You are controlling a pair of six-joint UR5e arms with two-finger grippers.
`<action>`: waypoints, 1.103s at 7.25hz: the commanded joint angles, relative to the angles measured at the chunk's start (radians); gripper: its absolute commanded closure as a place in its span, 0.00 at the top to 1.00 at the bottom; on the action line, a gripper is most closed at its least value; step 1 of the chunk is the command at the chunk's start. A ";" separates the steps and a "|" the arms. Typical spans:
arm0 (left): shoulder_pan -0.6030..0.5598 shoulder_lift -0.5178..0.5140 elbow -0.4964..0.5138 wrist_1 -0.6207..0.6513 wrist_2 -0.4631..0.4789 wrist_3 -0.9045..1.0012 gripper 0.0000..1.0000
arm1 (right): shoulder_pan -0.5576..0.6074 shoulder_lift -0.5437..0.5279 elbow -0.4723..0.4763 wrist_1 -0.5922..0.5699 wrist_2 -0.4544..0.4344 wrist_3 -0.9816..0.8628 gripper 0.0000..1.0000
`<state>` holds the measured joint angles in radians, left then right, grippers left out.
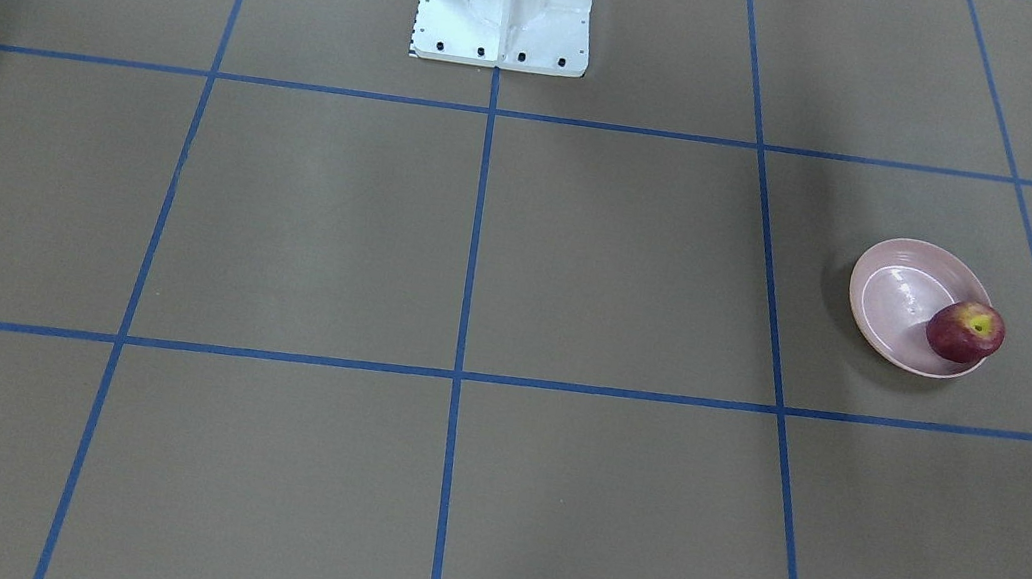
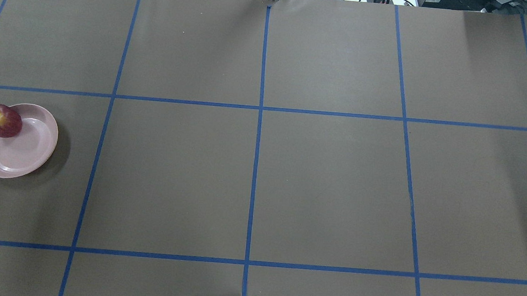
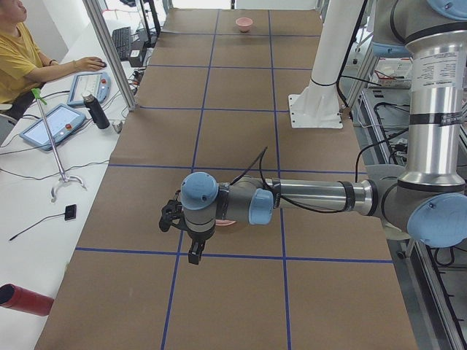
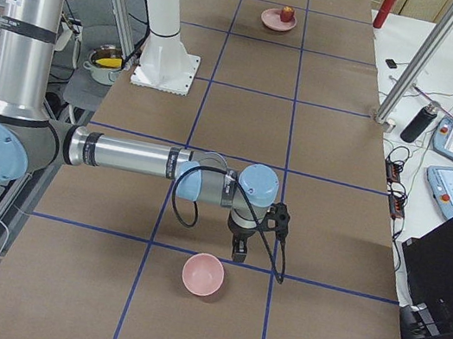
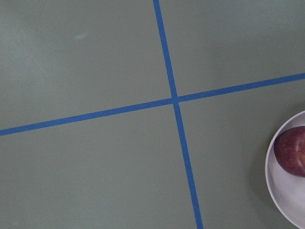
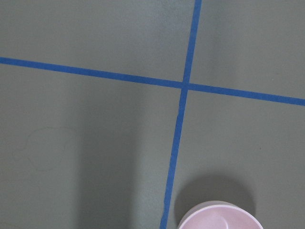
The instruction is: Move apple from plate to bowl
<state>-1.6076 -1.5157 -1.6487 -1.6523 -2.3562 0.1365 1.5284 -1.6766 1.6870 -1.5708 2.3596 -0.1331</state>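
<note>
Two pale-pink dishes sit at opposite ends of the worktop (image 2: 326,181), well apart. The plate (image 2: 27,157) lies at the robot's left end. The apple (image 2: 0,120) rests on it, up on the sloping rim at the side away from the robot, its yellow stem hollow facing up. The bowl (image 4: 202,275) stands upright at the robot's right end.

The left gripper (image 3: 195,251) hangs pointing down, near the plate. In the left side view the arm's wrist covers the apple and most of the plate. The right gripper (image 4: 239,249) hangs pointing down just beside the bowl, apart from it. Both grippers show only in the side views, so I cannot tell whether their fingers are apart or together.

Between the two dishes the blue tape lines (image 2: 255,166) mark a grid on the worktop. The white pedestal (image 1: 506,0) stands at the middle of the robot's edge. Each arm stretches out low over its own end.

Off the worktop, an operator (image 3: 22,51) sits at a side table. On it lie a tablet (image 3: 55,124), a dark bottle (image 3: 97,111) and a red cylinder (image 3: 25,299).
</note>
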 commanded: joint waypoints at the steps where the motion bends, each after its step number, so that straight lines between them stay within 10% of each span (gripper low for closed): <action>1: 0.000 0.000 0.001 0.000 0.000 0.000 0.98 | -0.001 -0.044 -0.129 0.205 0.001 -0.037 1.00; 3: 0.002 0.002 0.001 0.000 -0.002 0.000 0.98 | -0.001 -0.043 -0.313 0.451 0.006 -0.023 1.00; 8: 0.002 0.002 0.001 0.000 0.000 0.000 0.98 | -0.010 -0.045 -0.388 0.453 0.007 -0.043 0.78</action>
<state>-1.6061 -1.5140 -1.6475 -1.6521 -2.3562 0.1365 1.5228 -1.7223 1.3144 -1.1182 2.3693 -0.1729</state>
